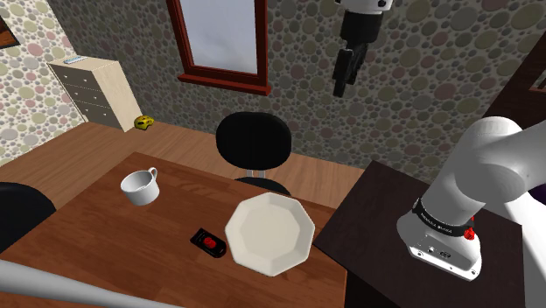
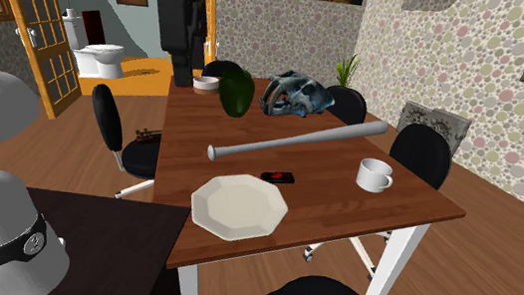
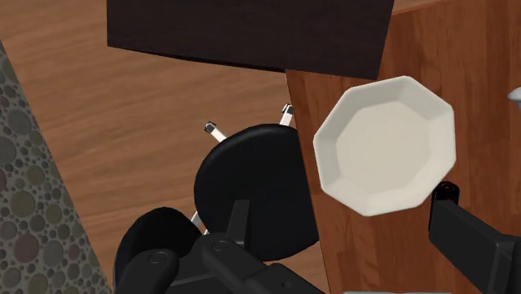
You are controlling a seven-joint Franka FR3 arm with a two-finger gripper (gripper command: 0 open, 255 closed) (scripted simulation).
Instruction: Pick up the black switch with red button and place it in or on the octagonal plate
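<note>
black switch (image 1: pixel 209 242): flat on the table (image 1: pixel 105 236), just beside the octagonal plate (image 1: pixel 269 234), back from every edge | octagonal plate: by the table edge nearest the stand (image 1: pixel 385 227) | room: bare tabletop between switch and mug (image 1: pixel 140 186) | gripper (image 1: pixel 344 74): high above the table, fingers apart, holding nothing

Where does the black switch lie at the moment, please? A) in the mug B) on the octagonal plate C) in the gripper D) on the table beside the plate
D: the black switch lies on the table just beside the octagonal plate, with the open gripper well above them.
</note>
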